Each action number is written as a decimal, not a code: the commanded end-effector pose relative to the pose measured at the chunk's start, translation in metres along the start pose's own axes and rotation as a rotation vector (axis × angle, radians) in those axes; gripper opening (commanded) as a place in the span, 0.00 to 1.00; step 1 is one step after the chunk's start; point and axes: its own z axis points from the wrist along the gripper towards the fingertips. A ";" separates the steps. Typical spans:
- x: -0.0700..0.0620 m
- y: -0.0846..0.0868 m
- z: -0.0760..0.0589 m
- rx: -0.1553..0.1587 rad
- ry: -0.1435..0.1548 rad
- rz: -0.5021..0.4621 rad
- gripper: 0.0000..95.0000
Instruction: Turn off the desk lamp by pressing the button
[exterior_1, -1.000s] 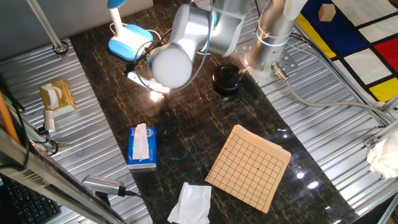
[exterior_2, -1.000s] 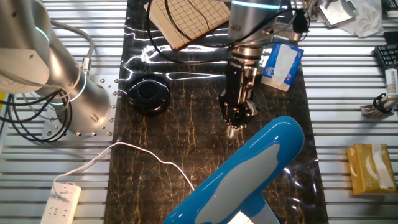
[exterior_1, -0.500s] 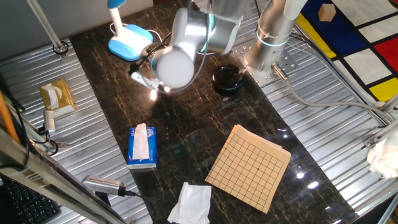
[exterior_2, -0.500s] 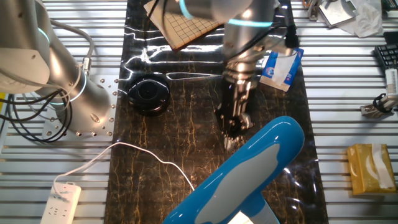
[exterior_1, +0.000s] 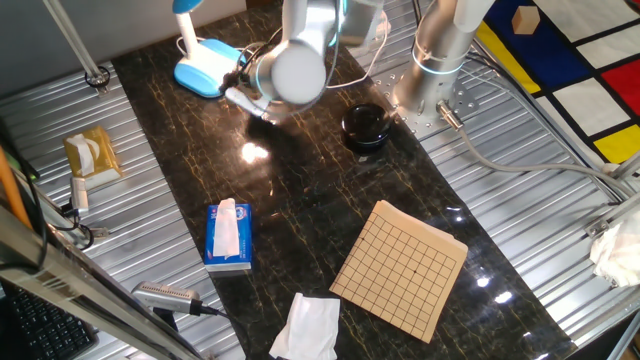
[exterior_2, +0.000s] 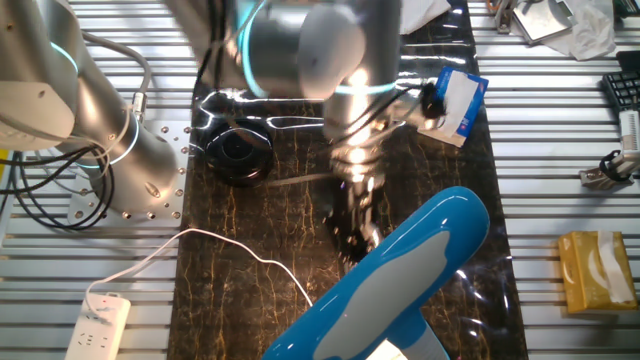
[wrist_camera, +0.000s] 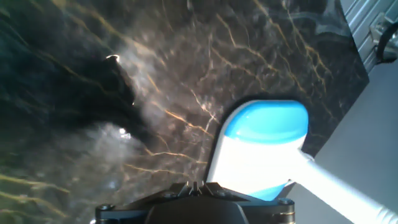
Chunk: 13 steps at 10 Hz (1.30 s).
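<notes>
The desk lamp stands at the far left of the dark table, with its light-blue base (exterior_1: 207, 70) and slim neck (exterior_1: 184, 27). In the hand view its base (wrist_camera: 258, 155) shows a whitish top face with a blue rim, just right of the gripper's line, and the neck (wrist_camera: 348, 194) runs off to the lower right. The lamp head (exterior_2: 400, 280) fills the foreground of the other fixed view. My gripper (exterior_1: 234, 94) hovers just right of the base and apart from it. It is blurred in the other fixed view (exterior_2: 350, 238). In the hand view (wrist_camera: 195, 185) its fingertips meet with no gap.
A black round pot (exterior_1: 364, 127) stands by the robot's mount. A blue-and-white tissue pack (exterior_1: 229, 235), a wooden grid board (exterior_1: 400, 268) and a white crumpled tissue (exterior_1: 305, 325) lie nearer the front. The lamp's white cable (exterior_2: 240, 255) runs to a power strip (exterior_2: 100, 325).
The arm has swung a little way toward the lamp. The gripper has moved from nearby to just beside the lamp base.
</notes>
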 end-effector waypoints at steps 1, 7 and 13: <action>0.014 -0.011 0.018 0.018 -0.024 -0.015 0.00; 0.009 -0.043 0.037 0.017 -0.032 -0.037 0.00; 0.003 -0.053 0.047 0.024 -0.036 -0.049 0.00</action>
